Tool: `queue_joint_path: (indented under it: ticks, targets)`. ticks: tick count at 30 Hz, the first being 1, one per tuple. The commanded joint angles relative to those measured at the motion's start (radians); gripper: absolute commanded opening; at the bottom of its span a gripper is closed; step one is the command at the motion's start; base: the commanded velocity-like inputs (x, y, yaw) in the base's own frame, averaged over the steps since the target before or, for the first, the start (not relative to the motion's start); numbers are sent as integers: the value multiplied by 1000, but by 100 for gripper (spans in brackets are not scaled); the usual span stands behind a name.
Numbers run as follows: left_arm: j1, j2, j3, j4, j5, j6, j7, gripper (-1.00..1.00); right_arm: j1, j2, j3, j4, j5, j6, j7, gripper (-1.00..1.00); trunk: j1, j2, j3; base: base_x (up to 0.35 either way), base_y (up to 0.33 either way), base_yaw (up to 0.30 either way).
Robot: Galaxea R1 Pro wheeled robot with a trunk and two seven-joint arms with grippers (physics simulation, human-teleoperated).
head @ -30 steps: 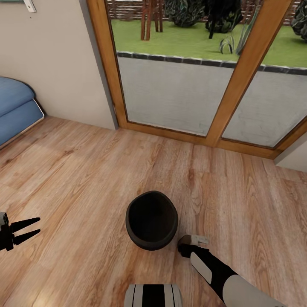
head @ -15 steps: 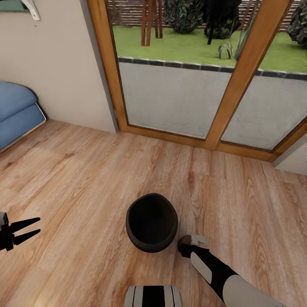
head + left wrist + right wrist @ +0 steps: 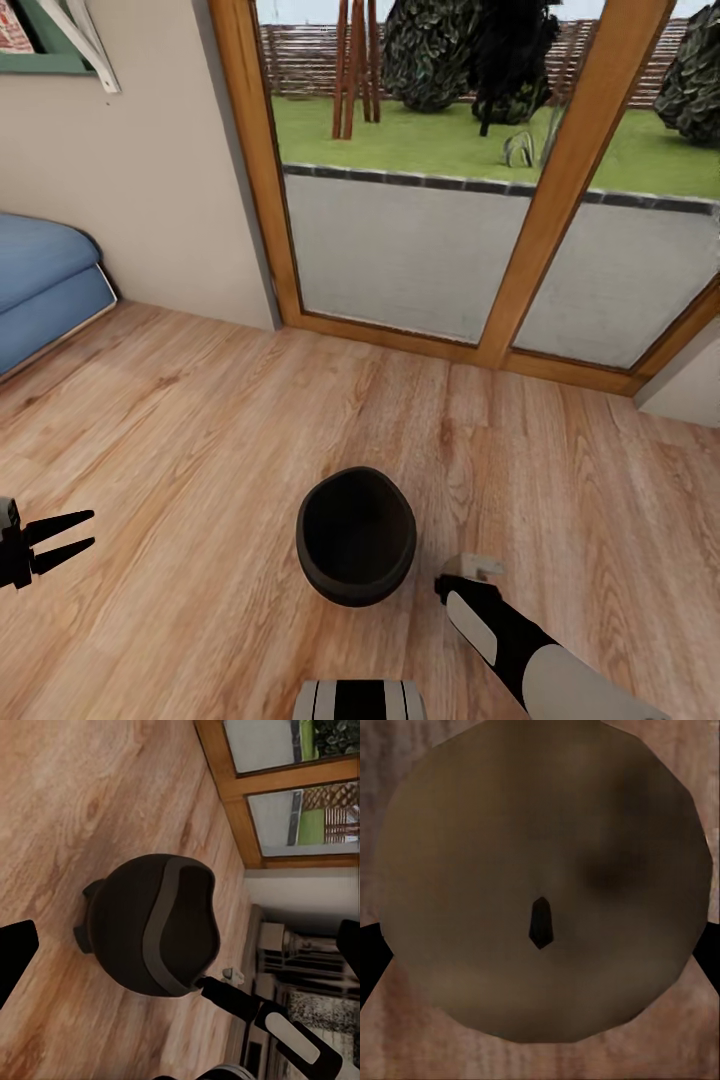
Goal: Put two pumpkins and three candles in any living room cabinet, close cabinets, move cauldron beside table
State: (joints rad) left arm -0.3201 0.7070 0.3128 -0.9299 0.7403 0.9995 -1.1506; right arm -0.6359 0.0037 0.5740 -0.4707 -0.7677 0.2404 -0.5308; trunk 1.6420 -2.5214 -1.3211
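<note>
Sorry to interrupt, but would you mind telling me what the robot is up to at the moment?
It is working on the black cauldron, which stands on the wooden floor near the glass patio doors. The right arm reaches in at the cauldron's side, with the right gripper low beside it; whether it grips anything cannot be told. The left gripper is open and held off to the side, holding nothing. A blue sofa sits by the wall.

Warm plank floor (image 3: 200, 420) runs to a wood-framed glass door (image 3: 560, 190); beige wall (image 3: 150, 170) and blue sofa (image 3: 40, 280) at left, lawn outside.
</note>
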Motion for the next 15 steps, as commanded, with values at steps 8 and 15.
queue_joint_path:
  ticks: [8,15]
  targets:
    - [-1,0,0,0,1,5,-2,100,-1,-4,6,-5,-16,8,-27,-100,-4,2,30,0,0,0]
    - [-1,0,1,5,1,5,-2,100,-1,-7,4,-14,-16,14,-35,-100,-7,3,57,0,0,0]
